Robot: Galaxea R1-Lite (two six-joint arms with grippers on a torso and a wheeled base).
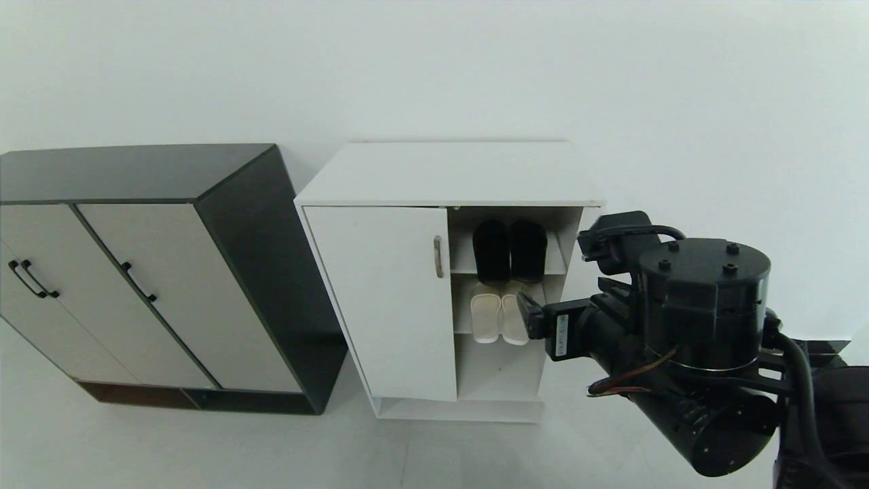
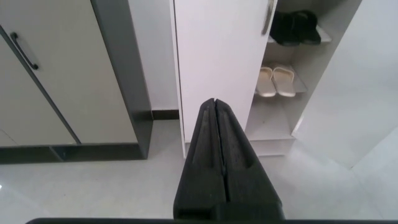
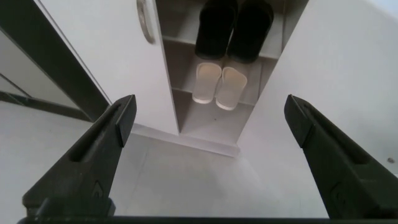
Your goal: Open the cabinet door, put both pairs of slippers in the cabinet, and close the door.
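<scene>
white cabinet (image 1: 448,173), black slippers (image 1: 491,252) above white slippers (image 1: 485,316)

The white cabinet (image 1: 441,173) is plain, with a silver handle (image 1: 438,256) on its door. On its upper shelf is a black pair of slippers (image 1: 509,250), and on the shelf below a cream-white pair (image 1: 499,312). To the left of the white cabinet is a dark grey cabinet (image 1: 251,224) with pale grey doors (image 1: 156,305) and black handles (image 1: 139,282). The left gripper (image 2: 214,106) and right gripper (image 3: 209,106) are black.
</scene>
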